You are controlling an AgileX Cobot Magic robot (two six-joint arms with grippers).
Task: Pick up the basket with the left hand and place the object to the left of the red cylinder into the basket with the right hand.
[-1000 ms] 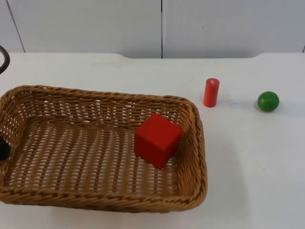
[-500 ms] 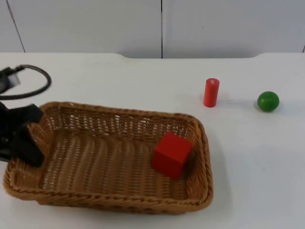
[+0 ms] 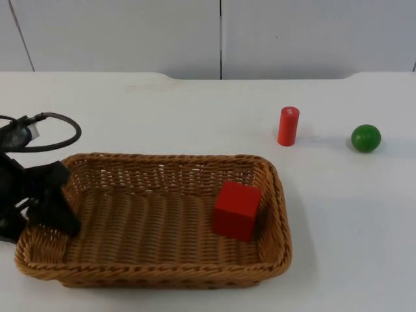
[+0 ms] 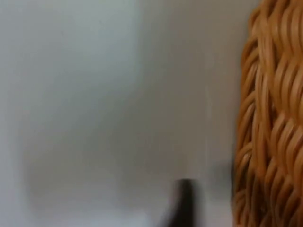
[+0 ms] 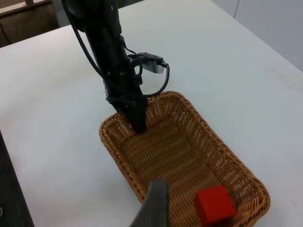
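Gripping woven wicker basket rim: left gripper.

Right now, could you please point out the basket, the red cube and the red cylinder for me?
basket [image 3: 156,276], top view, near rim.
red cube [image 3: 236,210], top view, front face.
red cylinder [image 3: 288,127], top view, side wall.

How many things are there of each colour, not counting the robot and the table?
Red: 2, the red wooden cube and the red upright cylinder
Green: 1, the green ball
Tan: 1, the woven wicker basket
Total: 4
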